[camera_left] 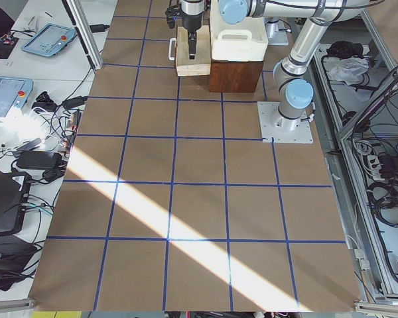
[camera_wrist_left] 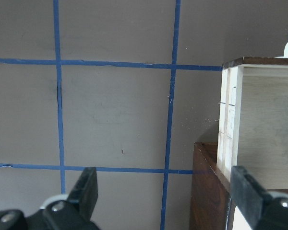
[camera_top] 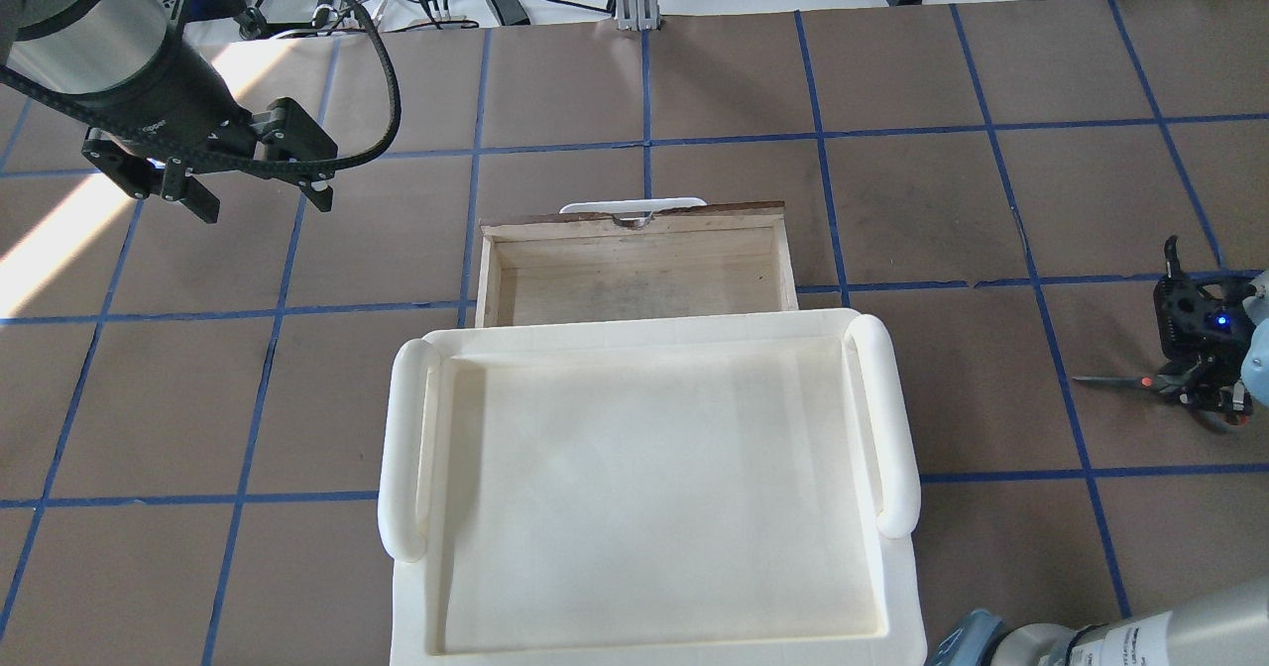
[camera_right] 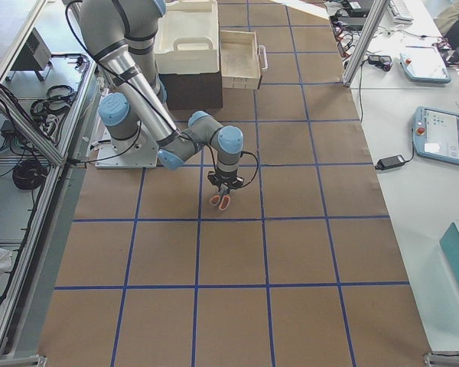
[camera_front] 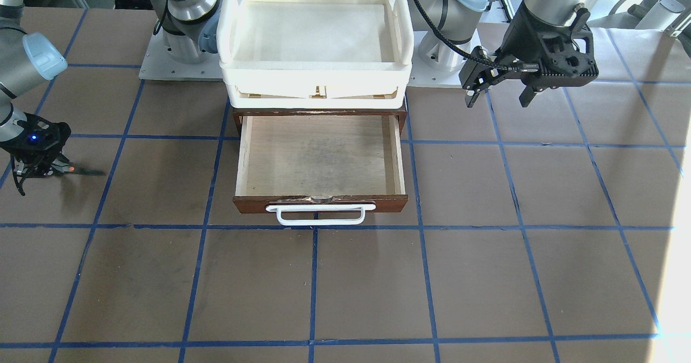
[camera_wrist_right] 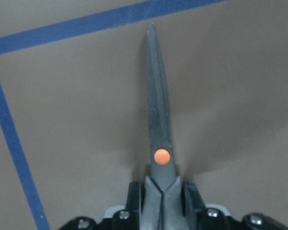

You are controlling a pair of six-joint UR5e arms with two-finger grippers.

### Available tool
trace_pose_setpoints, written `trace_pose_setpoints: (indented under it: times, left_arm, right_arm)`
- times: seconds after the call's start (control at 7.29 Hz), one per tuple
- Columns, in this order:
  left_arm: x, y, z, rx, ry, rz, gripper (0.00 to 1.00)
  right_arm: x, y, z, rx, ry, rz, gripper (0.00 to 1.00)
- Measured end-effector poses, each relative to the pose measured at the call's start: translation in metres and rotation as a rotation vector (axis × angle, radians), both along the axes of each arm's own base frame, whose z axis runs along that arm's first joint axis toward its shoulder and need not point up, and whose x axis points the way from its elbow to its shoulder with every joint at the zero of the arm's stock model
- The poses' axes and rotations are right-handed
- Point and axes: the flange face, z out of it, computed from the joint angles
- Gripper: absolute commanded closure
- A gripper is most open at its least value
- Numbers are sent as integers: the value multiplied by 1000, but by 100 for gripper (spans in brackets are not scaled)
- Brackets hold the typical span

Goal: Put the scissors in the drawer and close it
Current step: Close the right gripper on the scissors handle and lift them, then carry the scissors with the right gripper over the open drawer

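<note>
The scissors [camera_front: 81, 172] are on my right side, dark blades pointing toward the middle. My right gripper [camera_front: 35, 171] is shut on them near the handles, close above the table. The right wrist view shows the blade [camera_wrist_right: 158, 120] with an orange pivot sticking out ahead of the shut fingers [camera_wrist_right: 134, 201]. The overhead view shows the scissors [camera_top: 1115, 381] and my right gripper [camera_top: 1195, 384]. The drawer [camera_front: 321, 160] is pulled open and empty, with a brown front and a white handle [camera_front: 319, 215]. My left gripper [camera_front: 498, 101] is open and empty, beside the drawer's cabinet.
A cream-white plastic tray [camera_front: 316, 76] sits on top of the brown cabinet behind the drawer. In the left wrist view the drawer's plywood side [camera_wrist_left: 264, 120] is at the right, next to the open fingers [camera_wrist_left: 86, 187]. The brown table has blue tape grid lines.
</note>
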Motion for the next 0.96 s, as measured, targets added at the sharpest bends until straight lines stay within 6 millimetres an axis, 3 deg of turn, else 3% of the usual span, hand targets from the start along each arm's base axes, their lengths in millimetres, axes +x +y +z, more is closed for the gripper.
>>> trace_pose_setpoints:
  times: [0.14, 0.27, 0.41, 0.55, 0.69, 0.96]
  left_arm:
    - [0, 0, 0, 1, 0, -1, 0]
    - [0, 0, 0, 1, 0, 0, 0]
    - [0, 0, 0, 1, 0, 0, 0]
    - [0, 0, 0, 1, 0, 0, 0]
    - [0, 0, 0, 1, -1, 1, 0]
    - [1, 0, 0, 1, -1, 1, 0]
  right_arm:
    - [-5, -8, 17, -25, 16, 1, 100]
    - [-12, -21, 47, -63, 35, 8, 100]
    - [-11, -40, 85, -104, 45, 31, 100]
    - [3, -66, 126, -137, 45, 64, 100]
    - [29, -93, 163, -158, 40, 82, 100]
    - [110, -132, 216, -169, 16, 96, 100]
